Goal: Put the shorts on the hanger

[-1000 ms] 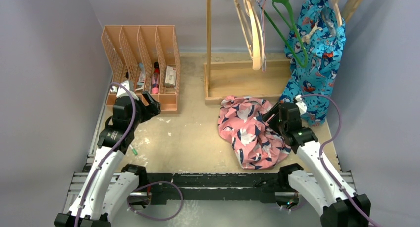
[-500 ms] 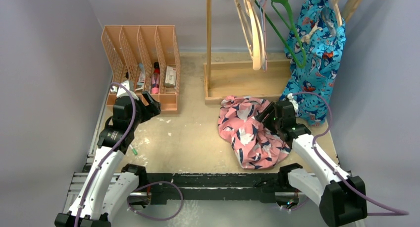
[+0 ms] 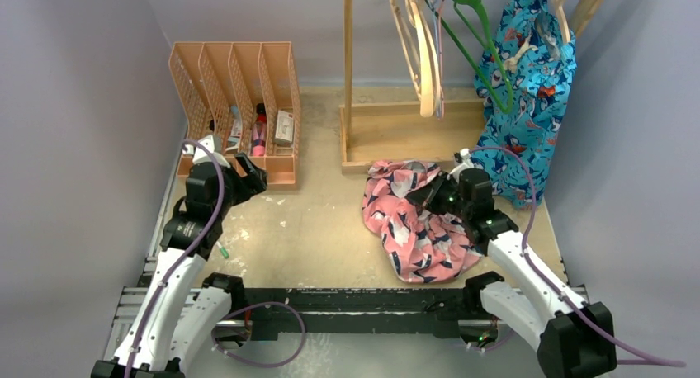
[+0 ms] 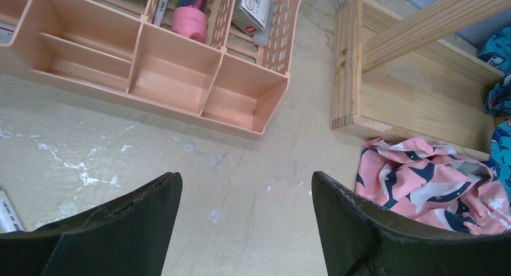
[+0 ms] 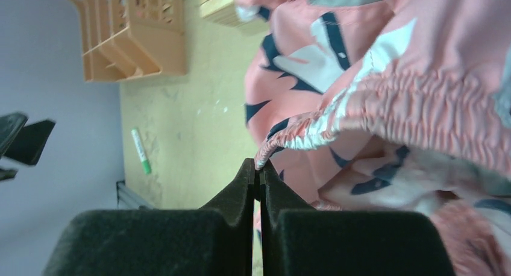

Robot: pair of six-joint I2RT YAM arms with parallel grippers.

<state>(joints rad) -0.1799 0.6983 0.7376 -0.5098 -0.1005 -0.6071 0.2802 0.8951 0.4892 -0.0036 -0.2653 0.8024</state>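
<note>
The pink shorts [image 3: 409, 229] with navy and white print lie crumpled on the table in front of the wooden rack base. My right gripper [image 3: 423, 195] is at their upper right part. In the right wrist view its jaws [image 5: 258, 165] are shut on the gathered waistband edge of the shorts [image 5: 410, 95]. The green hanger [image 3: 479, 44] hangs from the rack at the top, beside the blue garment. My left gripper [image 3: 252, 177] hovers near the organizer, open and empty [image 4: 246, 179], with the shorts [image 4: 422, 179] far to its right.
A peach desk organizer [image 3: 235, 106] holding small items stands at the back left. The wooden rack base [image 3: 413, 134] and post [image 3: 347, 64] are at the back. Pale wooden hangers [image 3: 425, 56] and a blue printed garment [image 3: 528, 89] hang there. A green marker [image 3: 223, 250] lies near the left arm.
My right gripper moved left onto the shorts and closed on the waistband edge, bunching the fabric a little. The left arm stayed where it was.
</note>
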